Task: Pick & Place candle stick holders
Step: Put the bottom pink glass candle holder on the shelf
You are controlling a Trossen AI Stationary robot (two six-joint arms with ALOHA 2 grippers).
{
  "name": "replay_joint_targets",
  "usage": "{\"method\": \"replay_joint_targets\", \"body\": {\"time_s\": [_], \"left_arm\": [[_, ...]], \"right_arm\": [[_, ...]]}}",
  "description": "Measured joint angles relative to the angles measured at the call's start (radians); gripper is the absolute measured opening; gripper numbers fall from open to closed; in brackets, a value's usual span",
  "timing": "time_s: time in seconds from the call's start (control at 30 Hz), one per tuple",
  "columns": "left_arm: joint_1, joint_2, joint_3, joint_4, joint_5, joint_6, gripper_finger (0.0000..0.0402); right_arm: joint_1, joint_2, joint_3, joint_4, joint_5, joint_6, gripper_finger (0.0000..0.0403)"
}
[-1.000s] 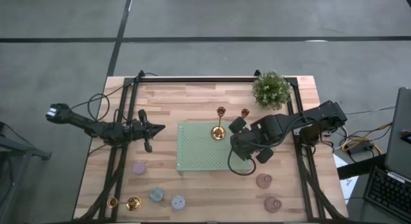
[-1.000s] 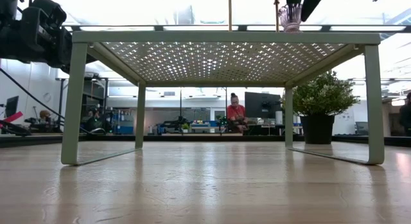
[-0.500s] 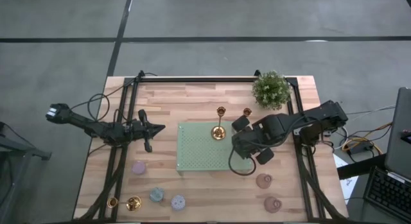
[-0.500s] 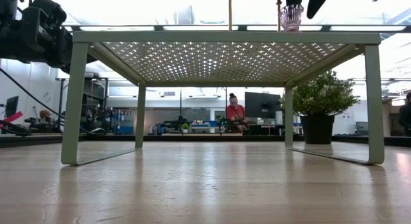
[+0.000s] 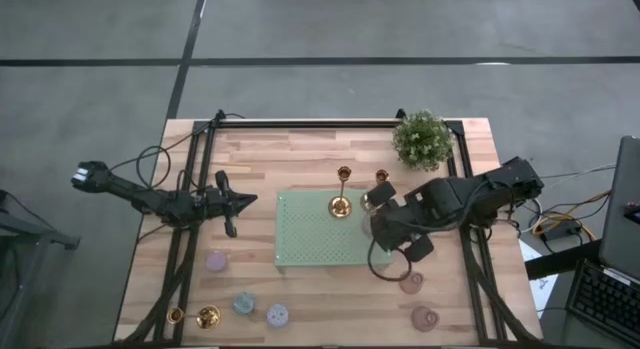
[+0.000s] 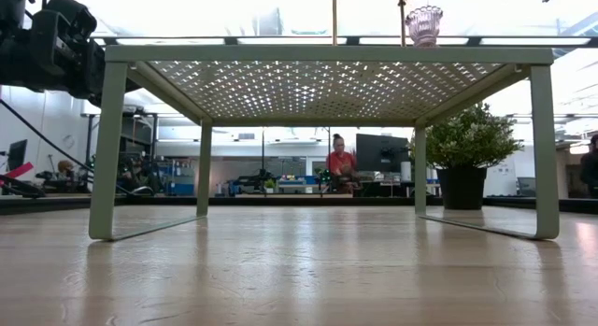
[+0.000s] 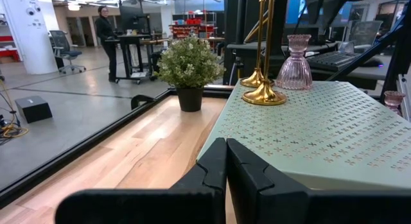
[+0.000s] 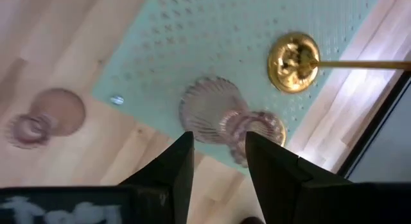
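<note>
R pincer [image 8: 218, 161]: fingers parted, nothing held, hovering above pink glass holder [image 8: 221, 116], which stands upright on green rack [image 8: 192, 38] near its edge. Gold holder [image 8: 293, 62] just beyond it, same rack. Another pink holder [image 8: 45, 116] off to the side on the wood. L pincer [image 7: 225, 179] shut, empty, idle beside rack.

Step, I judge: a place just done. Next: lift clear w/o clipping the cup, then go for a holder on the table.

- Table top [image 5: 300, 154]: pale wood planks, matt, I see grain.
- Green rack [image 7: 334, 131]: perforated metal, matt paint.
- Gold holder [image 7: 264, 92]: polished metal, v. glossy.
- Pink holder [image 7: 295, 60]: ribbed, translucent, looks like glass.
- Right gripper [image 8: 218, 150] fingers: matt black plastic, I'd say.
</note>
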Motion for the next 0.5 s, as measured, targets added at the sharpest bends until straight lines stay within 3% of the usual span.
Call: {"method": "replay_joint_targets", "body": {"time_s": [0.5], "left_arm": [[0.0,0.0,0.0,0.0,0.0,0.0,0.0013]], "right_arm": [[0.202,0.0,0.059,-0.02,-0.008,0.239,0.0122]]}}
